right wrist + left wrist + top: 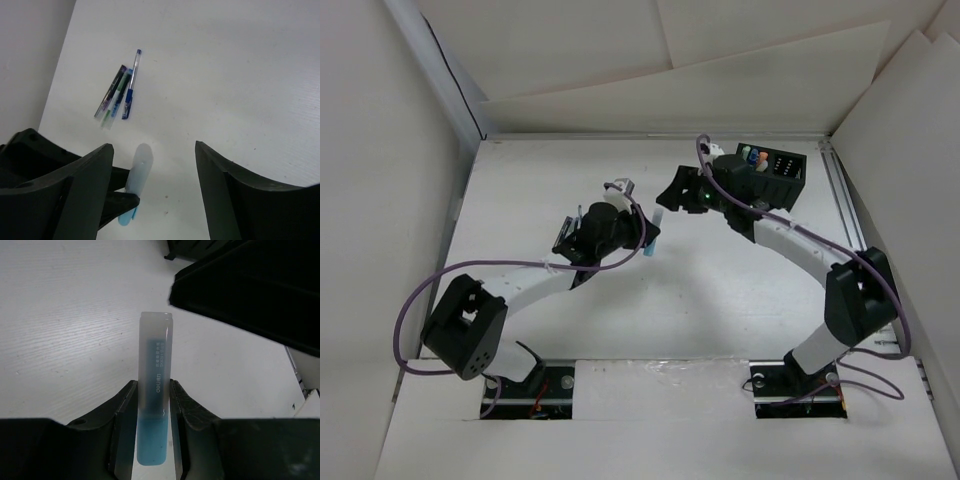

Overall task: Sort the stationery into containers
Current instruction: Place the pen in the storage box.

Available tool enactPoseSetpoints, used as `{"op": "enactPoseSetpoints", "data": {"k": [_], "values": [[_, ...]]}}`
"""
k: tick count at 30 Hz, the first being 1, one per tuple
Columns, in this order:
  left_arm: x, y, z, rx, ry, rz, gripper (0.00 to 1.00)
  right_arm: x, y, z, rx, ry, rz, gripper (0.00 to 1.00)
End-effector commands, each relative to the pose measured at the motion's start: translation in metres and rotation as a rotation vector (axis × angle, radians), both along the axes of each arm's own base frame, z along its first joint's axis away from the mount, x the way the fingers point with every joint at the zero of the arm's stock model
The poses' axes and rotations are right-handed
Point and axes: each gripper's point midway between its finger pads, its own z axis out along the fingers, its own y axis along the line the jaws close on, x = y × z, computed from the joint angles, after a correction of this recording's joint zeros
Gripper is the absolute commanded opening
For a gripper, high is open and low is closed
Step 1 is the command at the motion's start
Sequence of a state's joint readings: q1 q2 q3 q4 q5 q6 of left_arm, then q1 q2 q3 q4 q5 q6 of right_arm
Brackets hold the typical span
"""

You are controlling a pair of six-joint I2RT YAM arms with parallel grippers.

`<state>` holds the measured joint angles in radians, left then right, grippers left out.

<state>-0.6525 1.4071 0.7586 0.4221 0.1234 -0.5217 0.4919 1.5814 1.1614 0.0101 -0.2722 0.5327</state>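
Observation:
My left gripper point(642, 238) is shut on a light blue pen-like piece point(654, 232) with a frosted cap and holds it above the table. In the left wrist view the piece point(156, 340) stands out from between my left gripper's point(152, 392) fingers. My right gripper point(672, 192) is open and empty, just beyond the piece. In the right wrist view its jaws point(154, 150) stand wide apart, with the piece point(138, 172) close to the left finger. The black organiser box point(788, 178) stands at the back right, with several coloured pieces point(751, 155) upright in it.
Three pens point(117, 92), blue, green and dark, lie together on the white table in the right wrist view; they are partly hidden in the top view. White walls point(390, 200) enclose the table on the left, back and right.

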Motion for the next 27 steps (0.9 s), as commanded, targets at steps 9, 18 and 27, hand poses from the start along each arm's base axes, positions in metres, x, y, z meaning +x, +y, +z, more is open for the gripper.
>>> {"op": "enactPoseSetpoints", "data": {"k": [9, 18, 27], "values": [[0.001, -0.013, 0.032, -0.072, -0.141, -0.084, 0.07, 0.003, 0.025, -0.019, 0.035, 0.036, 0.038, 0.55], [0.008, -0.014, 0.032, -0.065, -0.156, -0.069, 0.09, -0.001, 0.034, -0.024, 0.061, 0.065, 0.061, 0.12], [0.007, -0.006, 0.051, -0.079, -0.224, -0.045, 0.54, 0.025, 0.005, -0.005, 0.079, 0.029, -0.066, 0.00]]}}
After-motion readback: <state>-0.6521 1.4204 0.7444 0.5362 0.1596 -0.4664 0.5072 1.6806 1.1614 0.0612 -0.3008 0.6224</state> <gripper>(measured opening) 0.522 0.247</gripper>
